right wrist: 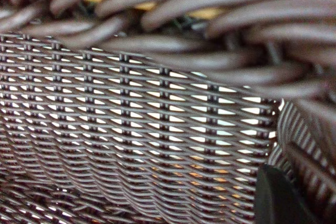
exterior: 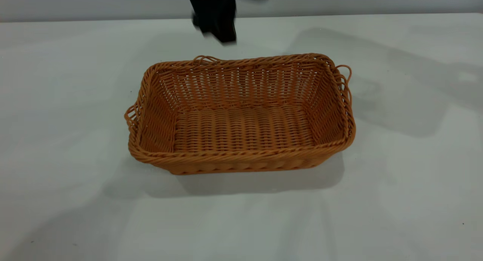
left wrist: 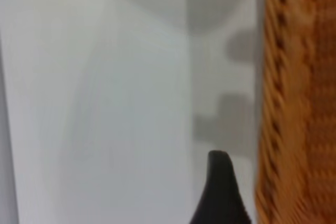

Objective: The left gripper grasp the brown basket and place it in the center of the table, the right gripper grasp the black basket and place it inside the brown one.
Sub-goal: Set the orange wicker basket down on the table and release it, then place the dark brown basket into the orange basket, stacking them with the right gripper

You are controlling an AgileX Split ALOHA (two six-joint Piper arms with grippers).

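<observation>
The brown basket (exterior: 241, 113) stands upright and empty in the middle of the table (exterior: 60, 102). My left gripper (exterior: 220, 32) hangs just behind the basket's far rim, above the table and clear of it. In the left wrist view one dark finger (left wrist: 220, 198) shows beside the basket's braided rim (left wrist: 283, 129), apart from it, and the jaws look open. The black basket (right wrist: 157, 129) fills the right wrist view, its braided rim very close. One finger (right wrist: 281, 200) of my right gripper (right wrist: 247, 192) lies against its woven wall, shut on it. Neither shows in the exterior view.
The tabletop runs bare and white all round the brown basket, with its far edge (exterior: 339, 15) against a grey wall. Orange glints show through the black basket's weave (right wrist: 199, 174).
</observation>
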